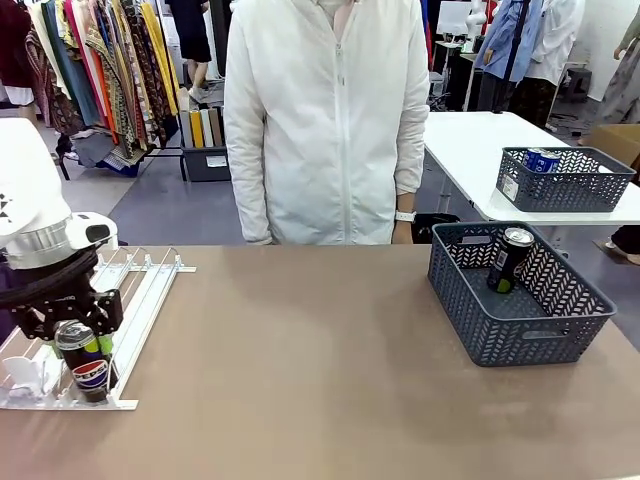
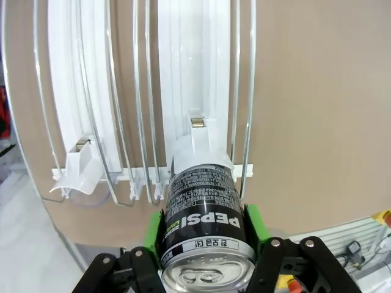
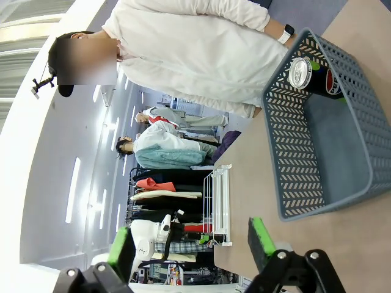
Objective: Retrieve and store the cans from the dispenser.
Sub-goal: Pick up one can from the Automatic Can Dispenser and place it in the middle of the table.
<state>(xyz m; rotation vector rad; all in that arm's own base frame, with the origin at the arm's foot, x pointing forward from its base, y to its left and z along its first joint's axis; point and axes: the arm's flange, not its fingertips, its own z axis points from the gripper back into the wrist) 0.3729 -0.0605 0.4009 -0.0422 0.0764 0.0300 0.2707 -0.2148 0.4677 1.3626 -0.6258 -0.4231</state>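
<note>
The left gripper (image 1: pixel 85 350) is pinching a black Pepsi can (image 1: pixel 84 360) at the near end of the dispenser (image 1: pixel 140 300), which is lying on the left side of the brown worktop (image 1: pixel 300 370). The front view is showing the can upright in the rightmost lane, near the white plastic stops (image 1: pixel 25 375). The left wrist view is giving the closer detail: the green pads (image 2: pixel 154 229) are pressing on both sides of the can (image 2: pixel 204 232), its silver top facing the camera, its far end sitting against a white stop (image 2: pixel 201 149) between 2 wire rails (image 2: pixel 244 91).

A second black can (image 1: pixel 508 260) is leaning inside the dark grey basket (image 1: pixel 520 330) on the right of the worktop, in front of a person in a white jacket (image 1: pixel 325 120). The right wrist view is showing that can's silver top (image 3: pixel 300 70) at the basket's far corner, and the right gripper (image 3: pixel 189 244) with its jaws spread wide, holding nothing, above the worktop beside the basket (image 3: pixel 293 152). On a white table behind, another basket (image 1: pixel 560 180) is holding blue cans (image 1: pixel 542 160).
</note>
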